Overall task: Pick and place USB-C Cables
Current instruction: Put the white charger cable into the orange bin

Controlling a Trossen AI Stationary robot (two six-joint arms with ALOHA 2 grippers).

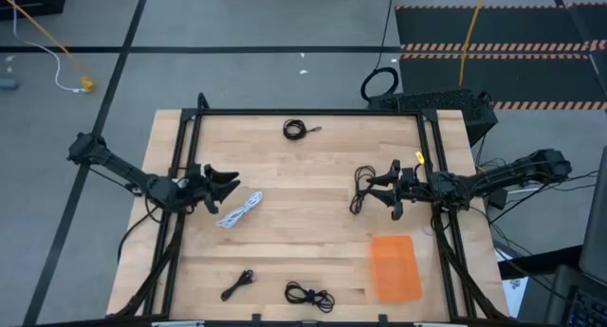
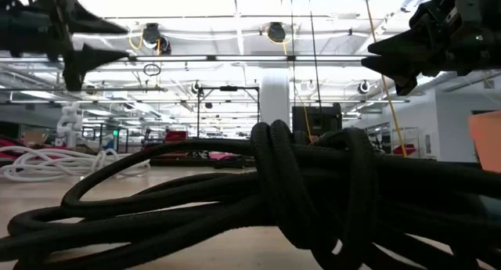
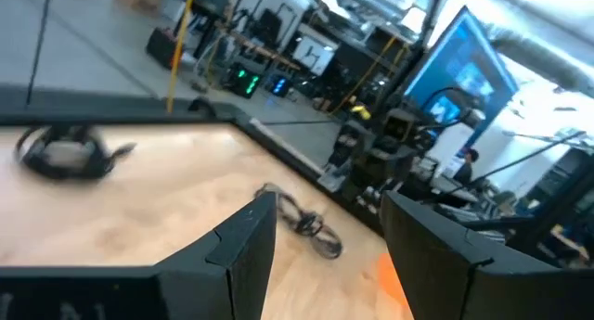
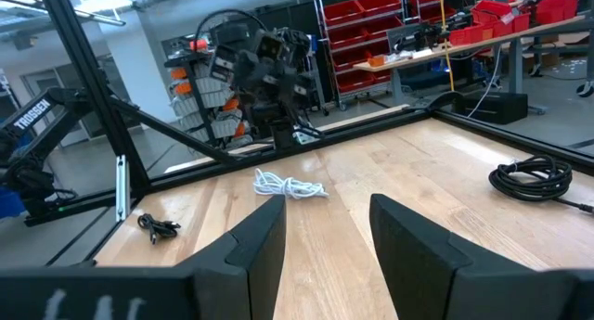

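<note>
Above the table's left side, the left gripper (image 1: 230,184) hangs spread and empty, just beside the white cable (image 1: 239,209). The right gripper (image 1: 379,187), spread too, hovers by a black cable (image 1: 360,189). An orange pad (image 1: 395,266) lies nearer the front edge; other black cables (image 1: 309,295) sit well apart.

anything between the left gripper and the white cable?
Nothing: the high view shows only bare wood between the left gripper and the white cable, which lies just beside it.

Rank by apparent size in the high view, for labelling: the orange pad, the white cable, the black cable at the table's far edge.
1. orange pad
2. white cable
3. black cable at the far edge, only slightly smaller
</note>
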